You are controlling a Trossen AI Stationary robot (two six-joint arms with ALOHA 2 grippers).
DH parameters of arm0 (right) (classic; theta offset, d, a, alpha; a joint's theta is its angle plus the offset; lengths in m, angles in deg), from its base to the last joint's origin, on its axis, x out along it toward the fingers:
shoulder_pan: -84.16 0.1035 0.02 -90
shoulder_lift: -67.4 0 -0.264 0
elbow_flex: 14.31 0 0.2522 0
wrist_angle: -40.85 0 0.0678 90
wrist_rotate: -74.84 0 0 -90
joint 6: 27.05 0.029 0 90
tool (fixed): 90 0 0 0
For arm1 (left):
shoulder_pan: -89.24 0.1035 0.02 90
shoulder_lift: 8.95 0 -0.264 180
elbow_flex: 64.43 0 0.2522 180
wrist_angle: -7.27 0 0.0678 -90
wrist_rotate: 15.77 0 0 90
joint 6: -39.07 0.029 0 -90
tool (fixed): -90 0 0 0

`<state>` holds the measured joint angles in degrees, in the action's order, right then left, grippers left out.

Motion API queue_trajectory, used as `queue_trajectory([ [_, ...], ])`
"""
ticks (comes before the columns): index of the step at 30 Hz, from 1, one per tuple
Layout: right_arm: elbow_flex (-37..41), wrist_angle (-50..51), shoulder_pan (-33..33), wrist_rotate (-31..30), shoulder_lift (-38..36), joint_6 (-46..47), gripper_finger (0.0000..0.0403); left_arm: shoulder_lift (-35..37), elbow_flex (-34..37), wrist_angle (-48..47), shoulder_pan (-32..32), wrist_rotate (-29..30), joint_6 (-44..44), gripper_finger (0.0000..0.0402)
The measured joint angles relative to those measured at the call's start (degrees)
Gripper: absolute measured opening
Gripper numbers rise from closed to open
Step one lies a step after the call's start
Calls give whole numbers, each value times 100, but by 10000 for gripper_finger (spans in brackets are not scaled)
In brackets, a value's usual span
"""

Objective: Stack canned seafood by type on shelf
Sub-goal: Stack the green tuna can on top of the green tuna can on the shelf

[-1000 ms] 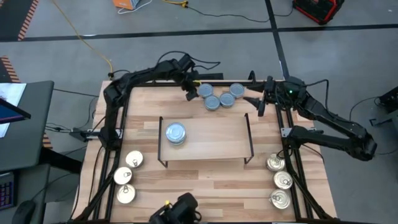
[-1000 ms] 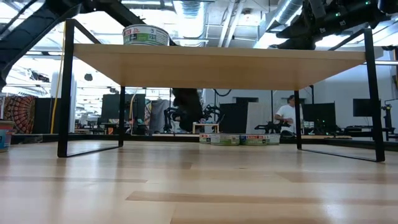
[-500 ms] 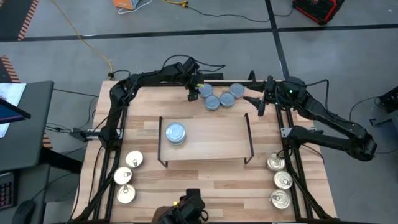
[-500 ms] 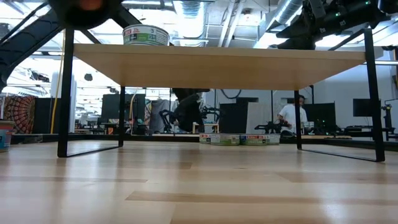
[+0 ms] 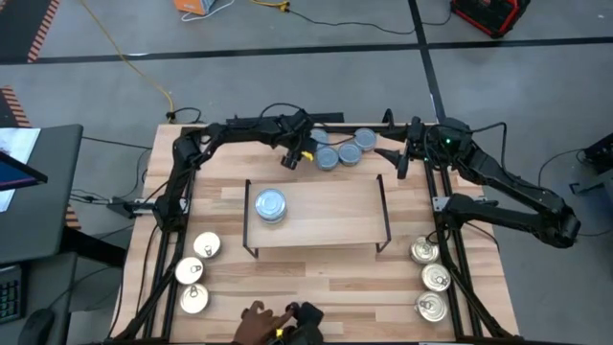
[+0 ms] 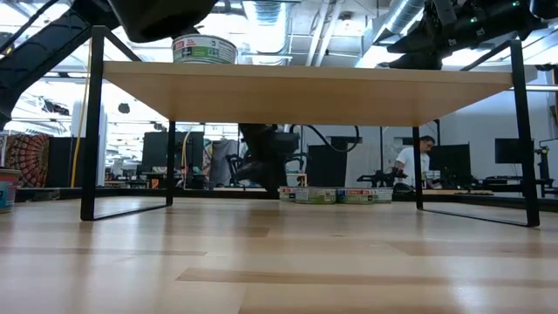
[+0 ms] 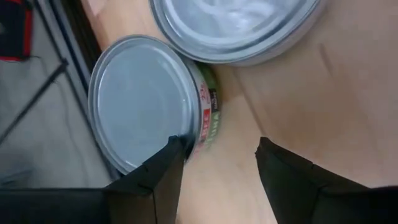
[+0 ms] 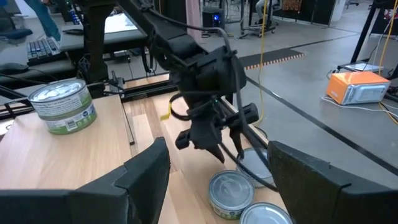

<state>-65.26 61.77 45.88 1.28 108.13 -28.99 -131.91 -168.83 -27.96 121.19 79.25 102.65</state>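
Canned seafood, blue-grey kind: small flat round tins with dull blue-grey lids [image 5: 350, 151], clustered at the far edge of the pale wooden worktop [image 5: 316, 278], behind the shelf. One more blue-grey tin with a green label [image 5: 271, 204] already up on the low rack with the light wooden top and thin black wire legs [image 5: 335, 225], towards its left end; impossible to tell from above whether a second lies under it. Shiny silver-gold pull-tab tins untouched: three near the front left [image 5: 190, 270], three near the front right [image 5: 437, 278], all on the worktop.

Left claw [image 5: 290, 158]: lower and closer to the cluster than a second ago, now down at its leftmost tin [image 7: 140, 102]. Fingers parted, holding nothing yet; one fingertip [image 7: 171, 152] right at the tin's rim, the other over bare wood beside it. Reads as lining up for the next blue-grey pick, though not yet centred, so a squeeze now would likely miss or nudge the tin.

Right claw [image 5: 399, 163]: parked over the far right of the worktop, open and empty.

Newly at the near edge of the worktop: a person's hand [image 5: 254, 324]. Beyond, a workshop room with desks, monitors, cables on a grey floor, and a seated person [image 6: 418, 157] far behind.
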Motion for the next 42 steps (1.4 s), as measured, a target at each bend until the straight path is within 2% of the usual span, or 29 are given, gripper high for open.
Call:
queue_trajectory([
  [3, 0, -11, 0, 0, 2, 1, 295, 0, 93, 237, -29, 260, 205, 180],
  [9, 0, -15, 0, 0, 2, 36, 295, 0, 97, 298, -42, 311, 452, 136],
  [12, 0, -15, 0, 0, 2, 33, 295, 0, 97, 270, -50, 540, 429, 103],
  [19, 0, -17, 0, 15, 2, 40, 295, 23, 88, 61, -52, 551, 260, 10],
  [37, 0, -16, 0, 22, 2, 58, 295, 36, 106, -872, -114, 730, -2, 0],
  [42, 0, -17, 0, 22, 2, 57, 295, 67, 58, -1380, -159, 724, -31, 0],
])
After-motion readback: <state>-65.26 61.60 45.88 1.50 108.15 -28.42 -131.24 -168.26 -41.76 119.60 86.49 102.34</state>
